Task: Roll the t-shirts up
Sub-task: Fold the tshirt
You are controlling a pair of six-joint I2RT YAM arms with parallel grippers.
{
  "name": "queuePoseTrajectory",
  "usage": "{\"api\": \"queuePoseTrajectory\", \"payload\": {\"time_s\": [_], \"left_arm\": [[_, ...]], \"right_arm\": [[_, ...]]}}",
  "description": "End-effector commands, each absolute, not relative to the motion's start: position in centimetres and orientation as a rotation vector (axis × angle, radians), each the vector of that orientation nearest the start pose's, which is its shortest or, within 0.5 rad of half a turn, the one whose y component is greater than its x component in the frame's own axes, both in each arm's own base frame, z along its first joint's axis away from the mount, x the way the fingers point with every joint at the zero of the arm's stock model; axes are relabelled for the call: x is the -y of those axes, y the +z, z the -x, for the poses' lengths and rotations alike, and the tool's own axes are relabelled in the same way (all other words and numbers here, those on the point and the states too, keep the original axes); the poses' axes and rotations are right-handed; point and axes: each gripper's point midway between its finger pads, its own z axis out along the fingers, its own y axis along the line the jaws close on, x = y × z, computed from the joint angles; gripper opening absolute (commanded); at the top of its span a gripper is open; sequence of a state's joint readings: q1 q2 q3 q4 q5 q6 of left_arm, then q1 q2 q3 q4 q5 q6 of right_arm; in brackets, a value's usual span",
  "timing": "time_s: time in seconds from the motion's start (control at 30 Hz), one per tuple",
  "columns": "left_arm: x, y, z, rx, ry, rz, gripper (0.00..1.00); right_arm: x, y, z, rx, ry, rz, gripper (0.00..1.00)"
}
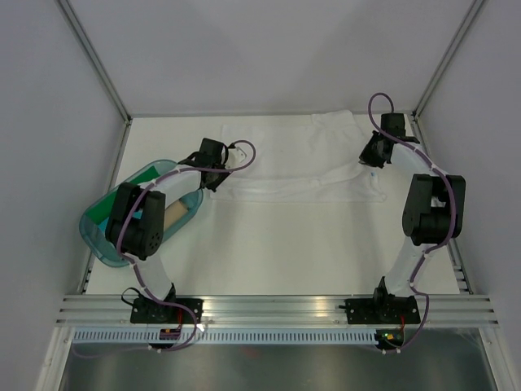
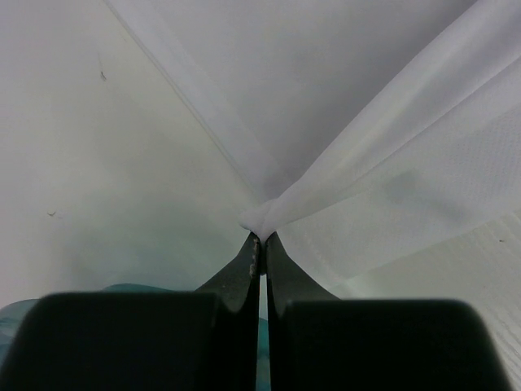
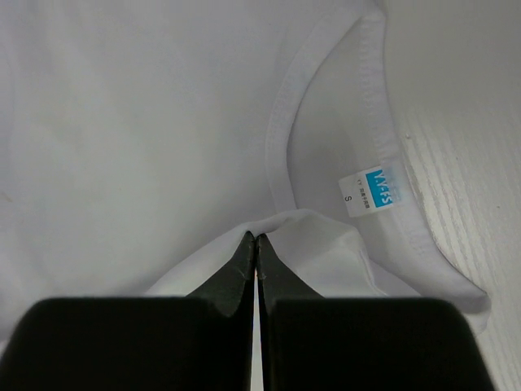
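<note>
Rolling of the plain white short-sleeved t-shirt (image 1: 301,167) is judged not yet begun: it is spread as a long band across the far side of the table (image 1: 285,252), while a tan roll (image 1: 173,213) is already stowed in the translucent teal plastic tub (image 1: 96,243) at the left. Both arms are stretched low over the cloth. The left fingers (image 2: 242,275) are pinched shut on its left end, and the right fingers (image 3: 241,265) are closed on a fold just beside the collar.

The plain white short-sleeved cloth t-shirt (image 3: 122,122) looks soft and matt. Its collar (image 3: 286,106) is finely ribbed, and its small blue neck label (image 3: 370,191) is smoother. The white counter (image 3: 464,122) shows a faint ribbed grain. The black fingers (image 3: 240,273) are matt, and the translucent teal plastic tub (image 1: 98,240) is glossy.
</note>
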State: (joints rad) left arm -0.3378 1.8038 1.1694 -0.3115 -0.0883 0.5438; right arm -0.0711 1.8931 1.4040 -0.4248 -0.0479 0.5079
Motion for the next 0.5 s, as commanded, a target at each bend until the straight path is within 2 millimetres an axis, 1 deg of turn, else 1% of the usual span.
{"api": "queuePoseTrajectory", "payload": {"time_s": [0.0,0.03,0.1,0.23,0.3,0.33,0.37,0.4,0.43,0.47], "left_arm": [[10.5,6.4,-43.5,-2.279,0.238,-0.985,0.02],[10.6,6.0,-43.5,-2.287,0.238,-0.988,0.02],[10.6,5.8,-43.7,-2.290,0.237,-0.985,0.02],[10.7,5.3,-43.9,-2.302,0.234,-0.984,0.02],[10.7,4.9,-44.0,-2.311,0.237,-0.985,0.02],[10.7,4.8,-44.2,-2.312,0.242,-0.981,0.03],[10.6,4.5,-44.2,-2.324,0.245,-0.972,0.11],[10.6,4.4,-44.4,-2.325,0.255,-0.966,0.16],[10.6,4.6,-44.7,-2.324,0.261,-0.956,0.21],[10.5,4.4,-44.7,-2.332,0.264,-0.943,0.28]], "right_arm": [[0.8,10.2,-49.5,-2.324,0.247,-0.677,0.00],[0.8,9.5,-49.6,-2.337,0.245,-0.683,0.00],[0.8,9.3,-50.0,-2.346,0.247,-0.685,0.00],[0.9,7.4,-50.3,-2.383,0.241,-0.706,0.01],[1.1,7.1,-50.8,-2.372,0.252,-0.726,0.03],[0.9,6.7,-51.1,-2.375,0.266,-0.732,0.07],[0.9,6.5,-51.3,-2.373,0.280,-0.742,0.12],[0.8,6.4,-51.6,-2.373,0.297,-0.755,0.18],[0.5,6.2,-52.2,-2.376,0.330,-0.754,0.28],[0.3,6.2,-52.5,-2.376,0.348,-0.758,0.31]]}}
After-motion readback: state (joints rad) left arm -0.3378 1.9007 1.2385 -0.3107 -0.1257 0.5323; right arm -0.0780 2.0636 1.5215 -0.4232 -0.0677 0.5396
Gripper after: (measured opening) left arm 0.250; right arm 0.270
